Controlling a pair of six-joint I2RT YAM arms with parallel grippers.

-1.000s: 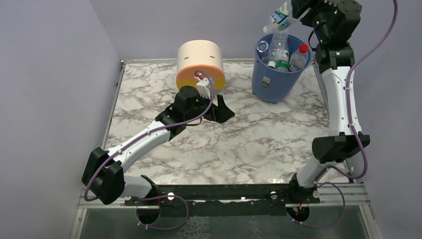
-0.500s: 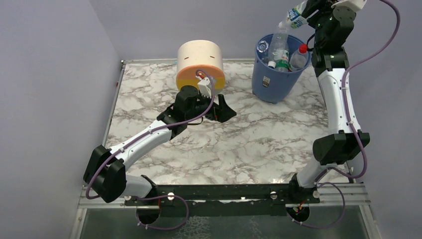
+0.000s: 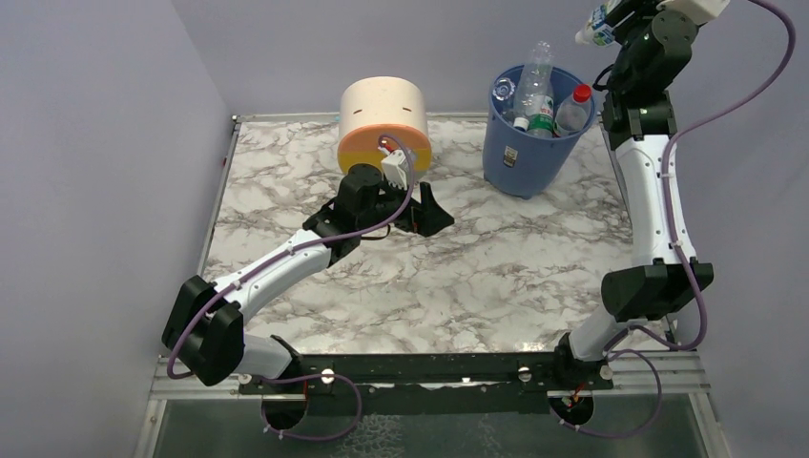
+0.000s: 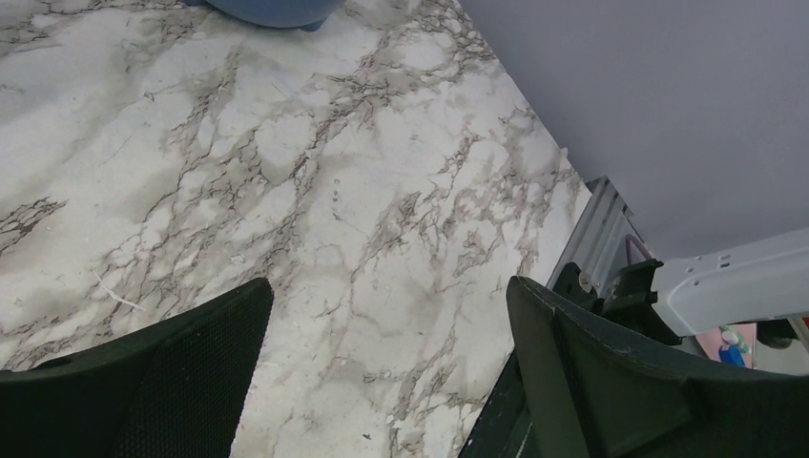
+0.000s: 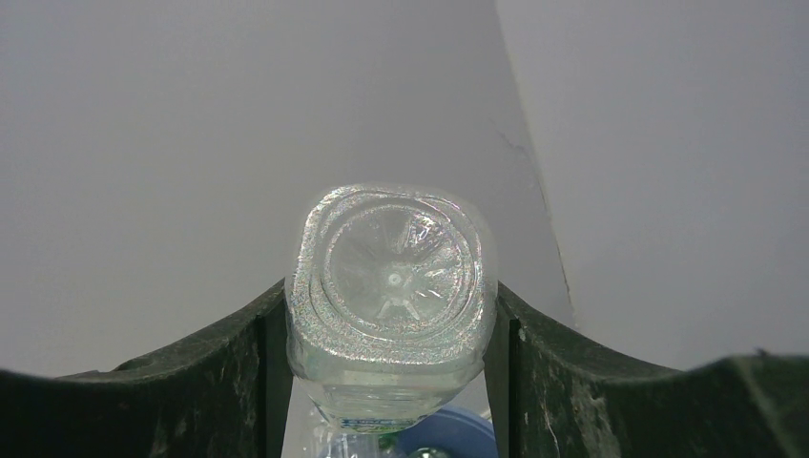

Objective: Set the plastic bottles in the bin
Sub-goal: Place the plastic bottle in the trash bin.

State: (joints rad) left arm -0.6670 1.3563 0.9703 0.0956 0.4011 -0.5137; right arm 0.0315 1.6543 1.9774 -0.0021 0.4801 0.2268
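Note:
My right gripper (image 3: 613, 16) is raised high at the back right, shut on a clear plastic bottle (image 3: 595, 26) with a blue-and-green label. The bottle points left and down, above and just right of the blue bin (image 3: 528, 157). In the right wrist view the bottle's ribbed base (image 5: 393, 272) sits squeezed between both fingers of the right gripper (image 5: 393, 336), with the bin's rim (image 5: 446, 435) below. Several bottles (image 3: 536, 91) stand in the bin, one with a red cap (image 3: 578, 95). My left gripper (image 3: 422, 212) is held well above the table, open and empty (image 4: 386, 374).
A cream-and-orange round drawer unit (image 3: 384, 119) stands at the back middle, just behind my left gripper. The marble table (image 3: 496, 277) ends at a metal rail along its right side (image 4: 596, 234). Walls close in the back and both sides.
The right arm has lifted the bottle higher and carried it right, from above the bin's rim toward the top right corner. The left arm has barely moved.

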